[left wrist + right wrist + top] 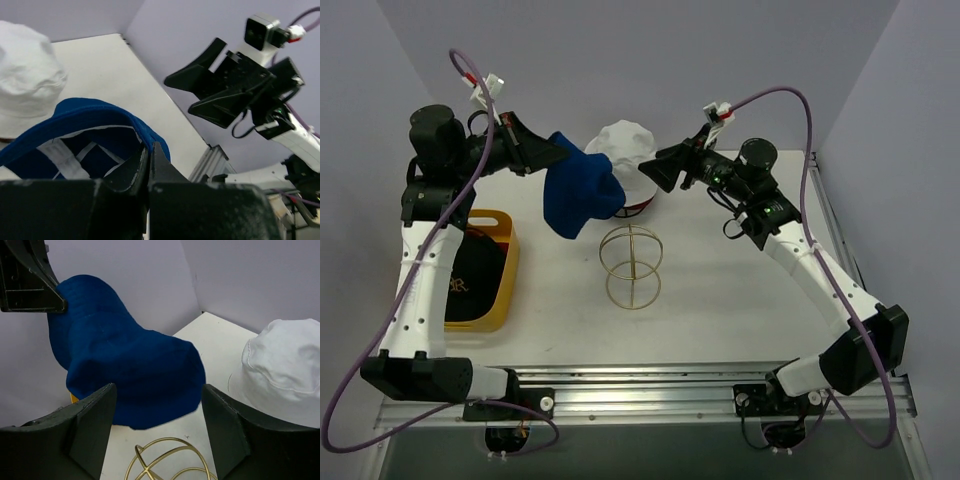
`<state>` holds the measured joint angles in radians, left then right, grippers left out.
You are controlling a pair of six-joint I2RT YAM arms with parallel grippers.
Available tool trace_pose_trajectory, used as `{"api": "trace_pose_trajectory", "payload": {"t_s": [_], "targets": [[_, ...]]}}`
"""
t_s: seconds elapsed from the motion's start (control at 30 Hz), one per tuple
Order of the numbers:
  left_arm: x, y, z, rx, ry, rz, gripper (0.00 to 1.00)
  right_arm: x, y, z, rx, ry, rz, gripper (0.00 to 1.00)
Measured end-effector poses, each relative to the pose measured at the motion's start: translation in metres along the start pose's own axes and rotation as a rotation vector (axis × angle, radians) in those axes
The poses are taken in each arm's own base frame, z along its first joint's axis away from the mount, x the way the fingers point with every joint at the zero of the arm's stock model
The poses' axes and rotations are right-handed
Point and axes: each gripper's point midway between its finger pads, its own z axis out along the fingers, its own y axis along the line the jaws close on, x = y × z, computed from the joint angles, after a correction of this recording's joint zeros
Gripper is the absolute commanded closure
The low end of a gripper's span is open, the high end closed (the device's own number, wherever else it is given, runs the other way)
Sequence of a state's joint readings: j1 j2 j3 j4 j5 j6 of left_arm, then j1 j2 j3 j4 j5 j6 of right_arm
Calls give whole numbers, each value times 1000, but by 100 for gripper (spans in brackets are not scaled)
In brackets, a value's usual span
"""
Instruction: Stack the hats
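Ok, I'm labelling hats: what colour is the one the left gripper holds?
That hat is deep blue, shown best in the right wrist view.

Blue hat [578,195] hangs limp, brim pinched in left hand [558,152] – white bucket hat [625,150] crown-up, near it

Gold wire sphere [631,266] stands right of yellow tub [510,268].

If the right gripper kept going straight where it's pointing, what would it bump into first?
Most likely the blue hat, which hangs from the left gripper straight ahead of the right gripper. The white hat sits off to one side.
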<state>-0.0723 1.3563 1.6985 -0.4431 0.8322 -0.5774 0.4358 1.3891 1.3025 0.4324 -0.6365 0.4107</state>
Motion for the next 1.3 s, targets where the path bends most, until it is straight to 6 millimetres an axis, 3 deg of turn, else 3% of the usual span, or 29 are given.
{"api": "trace_pose_trajectory", "payload": {"t_s": [0.17,0.37,0.67,0.73,0.77,0.9,1.17,1.3], "targets": [[2,-9,26,195,72,-2,98,17,-5,13,-58,56,-40,38],[12,1,55,304,162,-41,98,52,-19,23,-77,147,-83,40],[13,-11,64,361,190,-15,98,62,-27,37,-84,189,-146,42],[12,-15,64,371,188,-2,98,63,-25,38,-87,190,-156,50],[12,-16,64,374,190,1,98,63,-24,39,-87,189,-161,65],[15,-14,65,374,195,15,98,62,-28,42,-50,178,-180,100],[18,2,73,353,213,8,97,50,-46,43,42,132,-176,100],[19,19,78,293,208,6,89,40,-60,37,104,109,-177,100]]}}
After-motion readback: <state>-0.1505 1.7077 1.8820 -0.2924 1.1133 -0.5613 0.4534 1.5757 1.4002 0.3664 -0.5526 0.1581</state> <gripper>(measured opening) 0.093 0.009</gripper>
